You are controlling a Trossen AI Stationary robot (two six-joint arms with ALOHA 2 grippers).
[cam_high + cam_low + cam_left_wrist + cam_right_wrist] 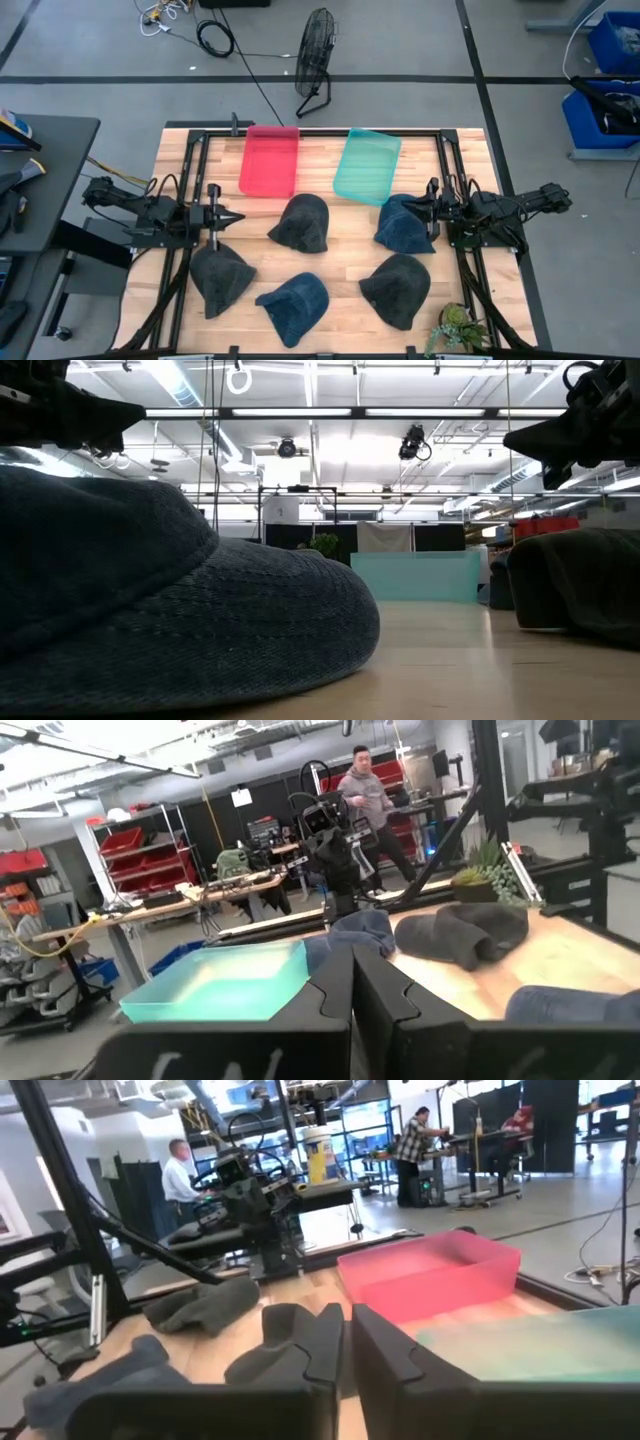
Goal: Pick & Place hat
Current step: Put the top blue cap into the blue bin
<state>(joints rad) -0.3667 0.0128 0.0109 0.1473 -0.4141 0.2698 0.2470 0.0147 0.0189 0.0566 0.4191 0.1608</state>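
High view shows five hats crowded together; both grippers hang above, left fingers pressed together, right ones slightly open. Right gripper sits just over a blue cap, so it could snag it, while left gripper's fingers are over bare table.

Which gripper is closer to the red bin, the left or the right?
Left. The left gripper sits just below the red bin's near corner; the right gripper waits across the table, by the teal bin's near corner.

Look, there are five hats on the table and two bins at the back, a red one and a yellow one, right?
Almost. The five hats are right, and so is the red bin. But the other bin is teal, not yellow, as the high view shows.
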